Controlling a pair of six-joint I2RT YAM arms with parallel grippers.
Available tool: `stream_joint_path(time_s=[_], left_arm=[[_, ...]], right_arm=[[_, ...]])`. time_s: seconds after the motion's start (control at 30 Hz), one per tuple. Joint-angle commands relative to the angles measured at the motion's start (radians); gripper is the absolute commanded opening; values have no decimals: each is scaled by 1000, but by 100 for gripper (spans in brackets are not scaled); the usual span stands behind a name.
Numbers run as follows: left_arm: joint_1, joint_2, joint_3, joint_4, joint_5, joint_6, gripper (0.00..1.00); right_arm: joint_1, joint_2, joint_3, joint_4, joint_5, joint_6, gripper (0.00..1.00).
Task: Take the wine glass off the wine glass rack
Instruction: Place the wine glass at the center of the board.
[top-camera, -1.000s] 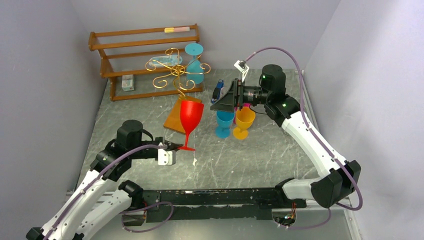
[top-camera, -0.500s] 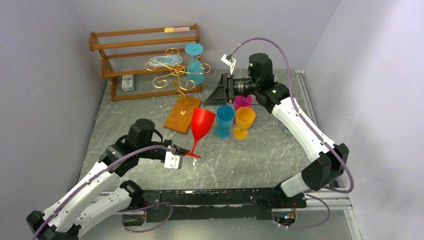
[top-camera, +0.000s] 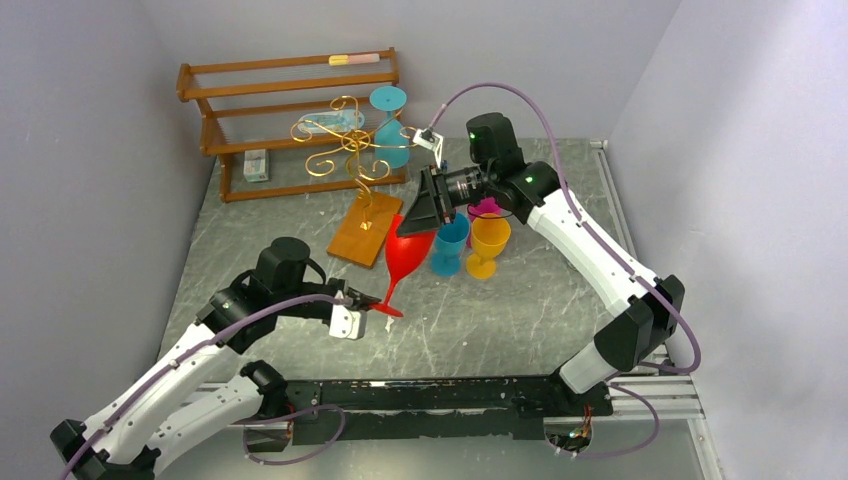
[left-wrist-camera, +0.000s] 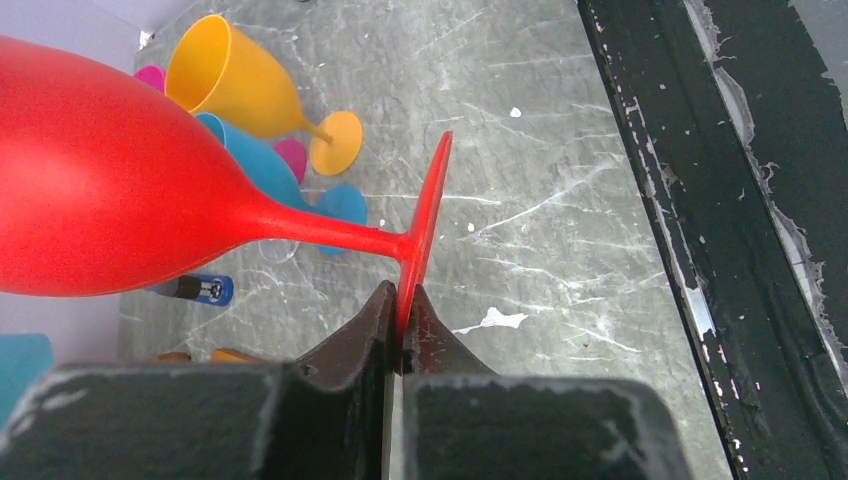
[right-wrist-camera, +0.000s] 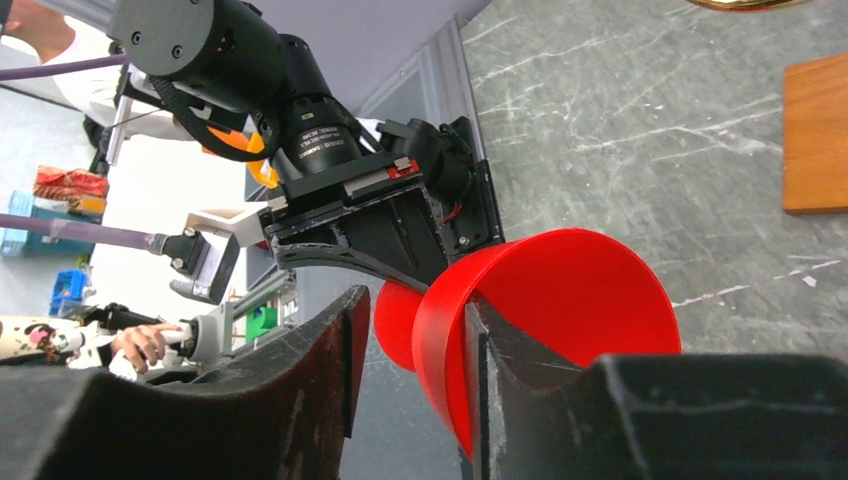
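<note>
Worrying mostly about that pinch, tbh. The left gripper (left-wrist-camera: 400, 330) is clamped on just the edge of the glass's foot, so the whole red glass (top-camera: 405, 255) sticks out past its fingertips, tilted, with the bowl up and away from it. That's a lot of leverage on a thin disc.

If the right gripper (right-wrist-camera: 415, 320) shoves the bowl sideways while getting a hold, my guess is the foot twists or slides out of the left's fingers. Same deal if the left lets go before the right is firm. A rim grip on a smooth bowl could slip and the glass drops onto the table (top-camera: 520, 310). The blue glass (top-camera: 450, 245) and yellow glass (top-camera: 488, 240) stand just below and beside the right gripper, so a sloppy swing could knock those over too. The rack (top-camera: 360, 232) sits near, on the glass's other side, close enough to get clipped.

Now the hands.
- **Left:** tight on the foot's edge, touching nothing else.
- **Right:** jaws about half apart, straddling the bowl's rim. One finger looks to be against the wall and the other shows a gap, so I'd say it's not gripping yet.

The glass is off the rack's arms, between the two grippers.
</note>
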Motion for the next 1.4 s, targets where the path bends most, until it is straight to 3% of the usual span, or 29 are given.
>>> stream_joint_path(time_s=[0.0, 0.1, 0.4, 0.63, 1.0, 1.37], left_arm=[[-9, 10, 43, 13, -16, 30, 5], [-10, 22, 49, -5, -35, 41, 5], [-13, 50, 61, -19, -32, 37, 5], [-13, 35, 58, 30, 18, -6, 5], [-13, 25, 57, 12, -2, -9, 9], [-13, 14, 71, 30, 43, -57, 27]], right_arm=[[9, -20, -20, 9, -110, 21, 39], [10, -25, -37, 42, -176, 38, 30], [10, -32, -59, 41, -144, 38, 9], [9, -42, -88, 89, -133, 62, 0], [19, -74, -137, 140, -100, 72, 0], [20, -93, -176, 187, -94, 90, 0]])
